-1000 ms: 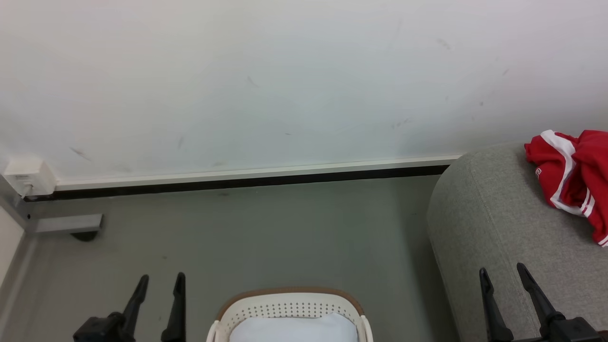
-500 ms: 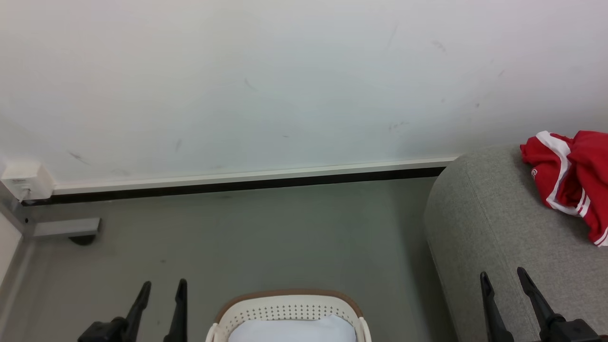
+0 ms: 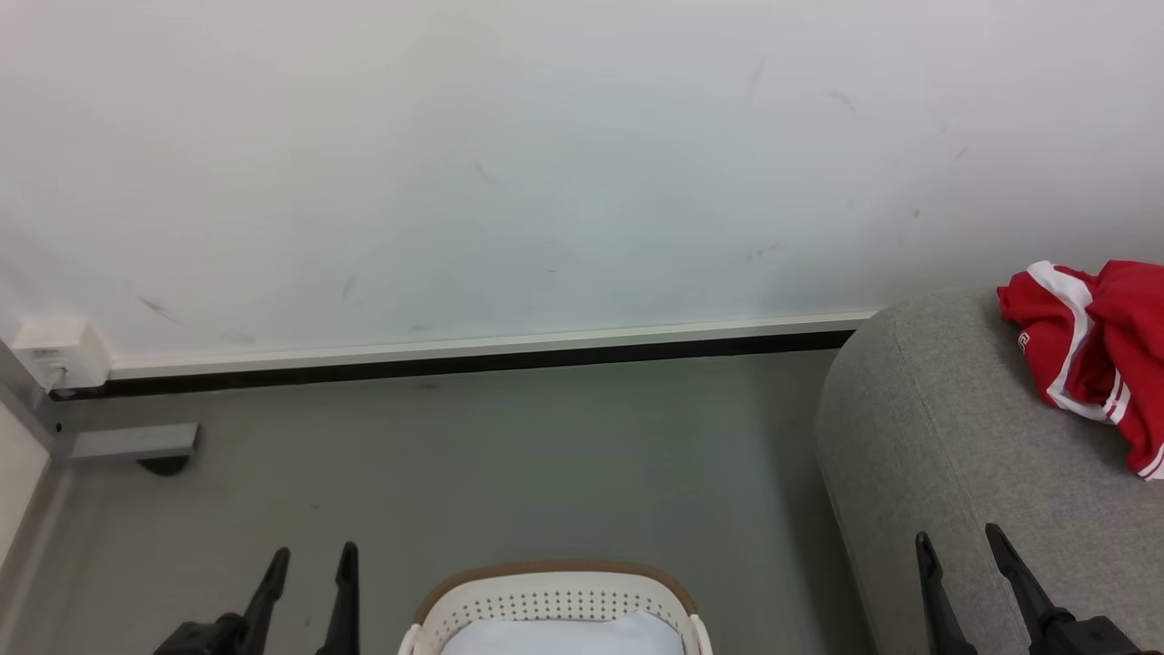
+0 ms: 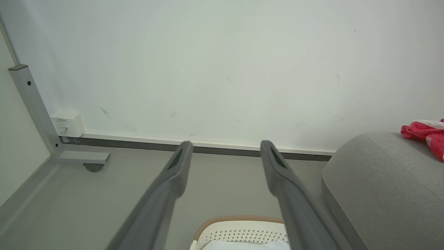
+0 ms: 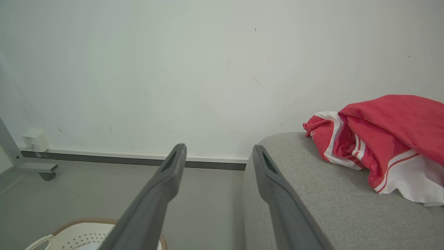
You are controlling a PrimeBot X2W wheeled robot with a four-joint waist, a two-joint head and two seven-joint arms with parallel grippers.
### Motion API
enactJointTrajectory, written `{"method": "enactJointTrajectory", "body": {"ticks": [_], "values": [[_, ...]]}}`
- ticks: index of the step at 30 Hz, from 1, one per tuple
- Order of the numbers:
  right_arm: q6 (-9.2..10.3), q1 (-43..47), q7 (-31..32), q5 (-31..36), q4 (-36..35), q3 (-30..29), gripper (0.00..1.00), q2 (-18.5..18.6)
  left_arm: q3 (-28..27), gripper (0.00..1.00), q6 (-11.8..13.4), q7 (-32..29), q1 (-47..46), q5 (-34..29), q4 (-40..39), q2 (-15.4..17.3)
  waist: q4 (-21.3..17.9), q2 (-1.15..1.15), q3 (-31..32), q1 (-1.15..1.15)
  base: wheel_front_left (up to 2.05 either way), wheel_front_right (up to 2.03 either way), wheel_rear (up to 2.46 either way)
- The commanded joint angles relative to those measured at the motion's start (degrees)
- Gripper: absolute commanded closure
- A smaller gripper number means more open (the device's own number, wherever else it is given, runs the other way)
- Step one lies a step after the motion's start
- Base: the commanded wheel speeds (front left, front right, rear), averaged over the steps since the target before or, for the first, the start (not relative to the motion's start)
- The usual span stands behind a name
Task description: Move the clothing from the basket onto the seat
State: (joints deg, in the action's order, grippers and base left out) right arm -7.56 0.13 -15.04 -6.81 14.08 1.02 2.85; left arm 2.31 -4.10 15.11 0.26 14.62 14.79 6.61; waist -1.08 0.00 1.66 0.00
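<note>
**Clothing already on the seat**

Head view: the red pile lies bunched on the seat near the wall, well apart from the basket, which stands on the floor between the left gripper and right gripper.

Left wrist view: fingers spread, holding nothing, basket below.

Right wrist view: spread and empty too, beside the seat's rounded end, likely poised for another reach.

The basket stands on the floor left of the seat, on which the clothing lies.
</note>
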Motion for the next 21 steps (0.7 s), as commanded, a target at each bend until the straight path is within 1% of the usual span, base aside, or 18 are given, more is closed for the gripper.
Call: {"method": "enactJointTrajectory", "body": {"ticks": [1,5,6,9,21], "values": [[0.15,0.5,-0.2,0.2,0.2,0.0,0.0,0.1,-0.4,0.0,-0.3,0.1,-0.2,-0.7,0.2,0.0,0.0,0.0,0.1,0.0,0.0,0.0,0.0],[0.15,0.3,-0.2,0.2,0.4,0.2,0.0,0.1,-0.9,0.0,-0.8,0.1,-0.2,-0.9,0.3,-0.5,0.2,0.0,0.0,0.0,0.0,0.0,0.0],[0.0,0.0,0.0,0.1,0.3,0.3,1.0,0.0,-0.7,1.0,-0.7,0.0,0.0,-0.4,0.1,-0.6,0.2,0.0,0.1,0.0,0.0,0.0,0.0],[-0.01,0.4,0.2,-0.3,1.4,0.4,1.0,-0.1,-0.5,1.0,-0.7,-0.3,0.3,0.0,1.5,-0.9,0.2,0.0,0.1,0.0,0.0,0.0,0.0],[0.0,-0.8,3.1,-14.7,1.1,-0.3,1.0,0.4,-2.1,1.0,-1.1,-4.0,-1.1,12.6,1.3,-1.4,0.3,0.0,-0.1,0.0,0.0,0.0,0.0]]}}
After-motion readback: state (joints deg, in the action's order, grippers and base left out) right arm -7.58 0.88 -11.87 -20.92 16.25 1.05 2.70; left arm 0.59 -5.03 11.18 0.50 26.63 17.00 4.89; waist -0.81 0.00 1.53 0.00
